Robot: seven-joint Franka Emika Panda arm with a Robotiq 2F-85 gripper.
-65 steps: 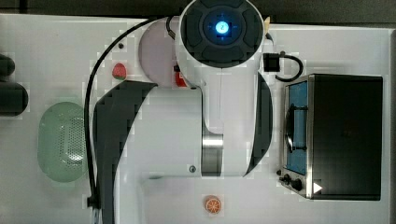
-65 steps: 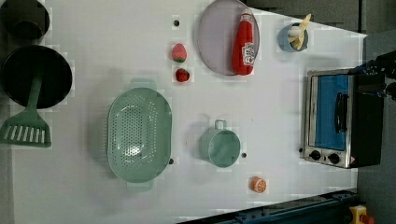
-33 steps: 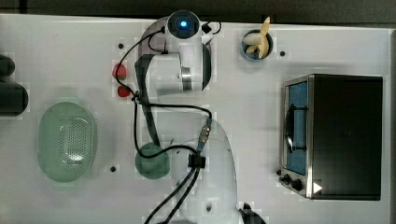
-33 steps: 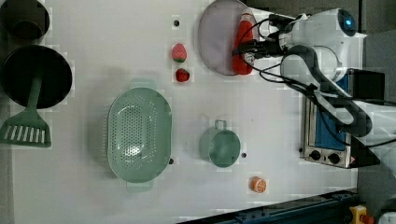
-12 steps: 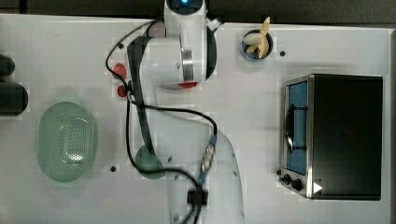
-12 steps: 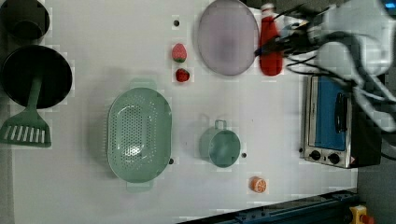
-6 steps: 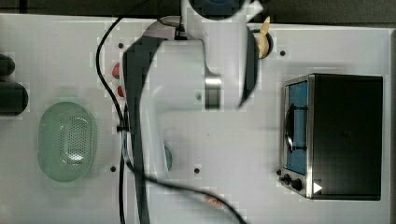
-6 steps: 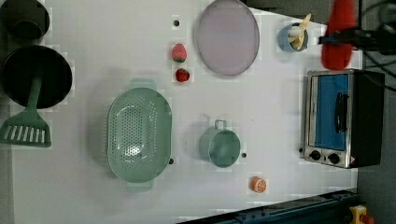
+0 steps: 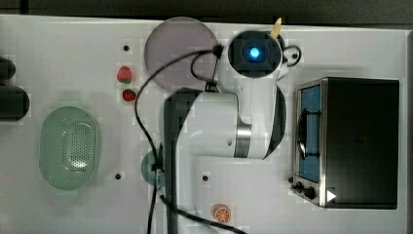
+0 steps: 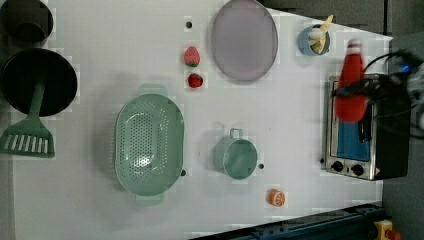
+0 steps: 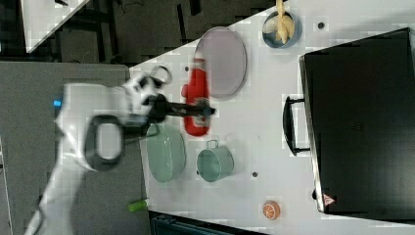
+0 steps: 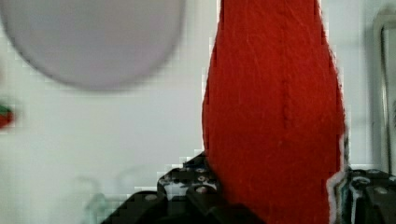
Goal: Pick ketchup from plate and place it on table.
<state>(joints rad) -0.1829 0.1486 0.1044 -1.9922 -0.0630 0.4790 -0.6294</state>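
The ketchup (image 10: 350, 90) is a bright-red bottle held in the air, clear of the plate. My gripper (image 11: 198, 110) is shut on the bottle's middle. In the wrist view the ketchup (image 12: 275, 107) stands large between the dark fingers (image 12: 196, 186). The left view shows the bottle in front of the toaster oven. In the right view the ketchup (image 11: 196, 98) hangs beside the plate's (image 11: 225, 63) edge. The lilac-grey plate (image 10: 244, 40) lies bare on the white table (image 10: 100, 60). In the top view the arm (image 9: 219, 131) covers the bottle, beside the plate (image 9: 170, 48).
A toaster oven (image 10: 365, 130) stands at the left view's right, with a blue cup (image 10: 312, 40) above it. Two strawberries (image 10: 191, 56) lie beside the plate. A mint-green basket (image 10: 149, 144), a teal pot (image 10: 235, 157), an orange slice (image 10: 276, 198) and a dark pan with a spatula (image 10: 35, 90) also sit on the table.
The gripper has carried the ketchup off the plate and toward the left view's right, up over the toaster oven side. The plate is now bare.
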